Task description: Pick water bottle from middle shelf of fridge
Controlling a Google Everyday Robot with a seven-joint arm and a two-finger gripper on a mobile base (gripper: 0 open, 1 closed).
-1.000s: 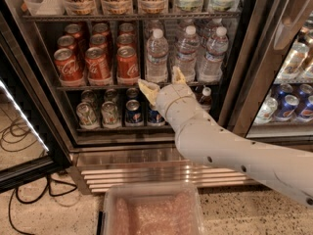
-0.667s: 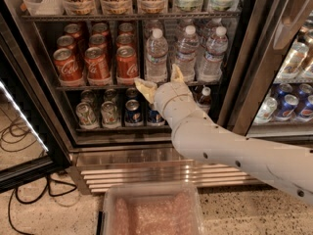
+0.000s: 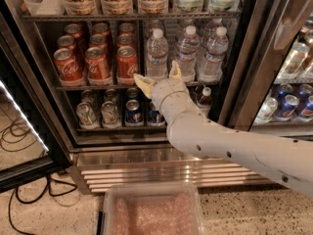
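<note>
Three clear ribbed water bottles with white caps stand in a row on the right half of the middle shelf (image 3: 88,87) of the fridge (image 3: 146,166). The leftmost water bottle (image 3: 156,53) is directly behind my gripper (image 3: 159,77). The gripper is open, with pale yellow fingertips (image 3: 144,84) spread at the shelf's front rail, one to the left of that bottle's base and one to its right. It holds nothing. My white arm comes in from the lower right.
Red cola cans (image 3: 127,62) fill the shelf's left half, close to the left fingertip. Tall cans stand on the shelf above, mixed cans (image 3: 110,112) and a small dark-labelled bottle (image 3: 205,99) below. The open glass door (image 3: 27,166) is at left. A clear bin (image 3: 151,212) sits on the floor.
My gripper has shifted slightly left toward the leftmost water bottle. It stays open. The bottles and cans have not moved.
</note>
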